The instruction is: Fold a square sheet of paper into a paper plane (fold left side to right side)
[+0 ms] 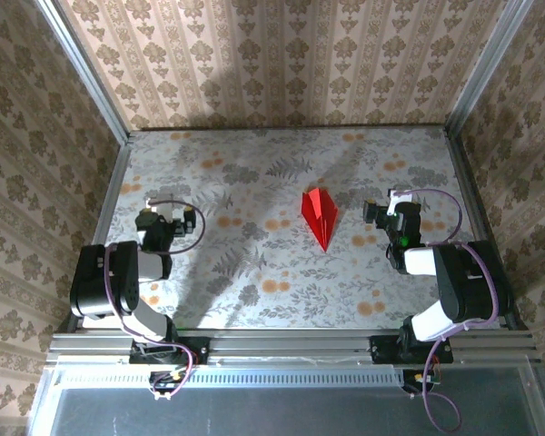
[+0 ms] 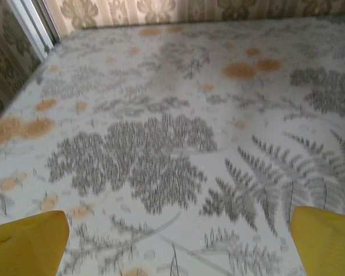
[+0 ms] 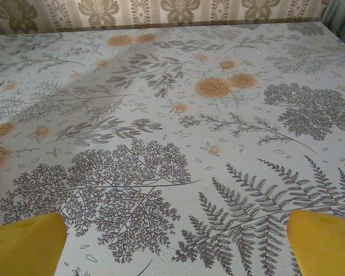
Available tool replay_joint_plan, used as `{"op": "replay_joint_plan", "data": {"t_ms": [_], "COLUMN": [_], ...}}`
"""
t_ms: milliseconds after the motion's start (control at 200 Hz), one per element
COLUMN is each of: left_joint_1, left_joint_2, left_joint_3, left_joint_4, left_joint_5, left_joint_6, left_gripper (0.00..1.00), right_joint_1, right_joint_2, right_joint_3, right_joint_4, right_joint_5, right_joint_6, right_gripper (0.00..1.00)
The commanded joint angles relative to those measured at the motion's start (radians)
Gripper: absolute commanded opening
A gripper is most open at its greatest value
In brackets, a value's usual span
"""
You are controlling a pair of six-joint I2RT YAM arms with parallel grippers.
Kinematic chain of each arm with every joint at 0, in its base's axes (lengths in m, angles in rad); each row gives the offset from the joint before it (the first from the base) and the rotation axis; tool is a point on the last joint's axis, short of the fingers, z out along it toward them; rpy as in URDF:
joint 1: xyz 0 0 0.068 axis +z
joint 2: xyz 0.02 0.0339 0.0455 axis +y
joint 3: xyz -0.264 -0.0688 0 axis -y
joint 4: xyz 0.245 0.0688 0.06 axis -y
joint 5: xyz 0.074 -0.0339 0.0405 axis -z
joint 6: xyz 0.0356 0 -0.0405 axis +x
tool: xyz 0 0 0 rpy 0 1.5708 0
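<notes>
The square sheet of paper lies folded as a narrow red paper plane (image 1: 320,216) with a centre crease, its tip pointing toward the near edge, on the floral table (image 1: 254,173). It rests in the middle, between the two arms and touching neither. My left gripper (image 1: 157,213) hovers far to its left, open, with yellow fingertips (image 2: 29,244) wide apart over bare tabletop (image 2: 178,172). My right gripper (image 1: 392,211) stands just right of the plane, also open, its yellow fingertips (image 3: 322,244) spread over bare cloth (image 3: 178,172).
Patterned walls (image 1: 282,64) enclose the table at the back and on both sides, with metal posts (image 1: 82,68) at the corners. An aluminium rail (image 1: 291,343) with the arm bases runs along the near edge.
</notes>
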Motion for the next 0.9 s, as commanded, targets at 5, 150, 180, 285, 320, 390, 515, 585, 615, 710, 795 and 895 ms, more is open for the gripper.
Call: {"op": "replay_joint_plan", "data": {"t_ms": [5,150,180,285,320,390,515,585,615,710,795,895], "left_joint_1": [-0.015,-0.019,-0.021,-0.022,-0.022,-0.022,-0.023,-0.024,-0.023,-0.024,-0.024,-0.024], "left_joint_2": [-0.007,-0.007,-0.009,-0.008,-0.008,-0.009,-0.008,-0.009,-0.008,-0.009,-0.007,-0.007], "left_joint_3": [0.022,0.033,0.034,0.038,0.038,0.038,0.038,0.037,0.038,0.038,0.038,0.038], "left_joint_4": [-0.022,-0.042,-0.048,-0.056,-0.056,-0.056,-0.055,-0.056,-0.056,-0.056,-0.056,-0.056], "left_joint_5": [-0.043,-0.031,-0.022,-0.016,-0.015,-0.016,-0.016,-0.015,-0.015,-0.016,-0.016,-0.016], "left_joint_6": [0.0,0.012,0.016,0.023,0.024,0.024,0.023,0.023,0.023,0.023,0.023,0.023], "left_gripper": [1.0,1.0,1.0,1.0,1.0,1.0,1.0,1.0,1.0,1.0,1.0,1.0], "right_joint_1": [-0.001,0.0,-0.001,0.0,-0.001,-0.001,-0.001,0.0,-0.001,0.005,0.005,0.005], "right_joint_2": [-0.003,-0.002,-0.002,-0.002,-0.002,-0.002,-0.003,-0.003,-0.002,0.0,-0.001,-0.003], "right_joint_3": [0.008,0.007,0.007,0.007,0.007,0.007,0.007,0.007,0.007,0.015,0.013,0.013], "right_joint_4": [0.021,0.023,0.022,0.023,0.023,0.023,0.023,0.023,0.023,0.013,0.013,0.014], "right_joint_5": [0.005,0.005,0.005,0.005,0.005,0.004,0.005,0.005,0.005,-0.009,-0.01,-0.01], "right_joint_6": [0.001,0.001,0.001,0.001,0.001,0.001,0.001,0.001,0.0,-0.013,-0.011,-0.011], "right_gripper": [1.0,1.0,1.0,1.0,1.0,1.0,1.0,1.0,1.0,1.0,1.0,1.0]}}
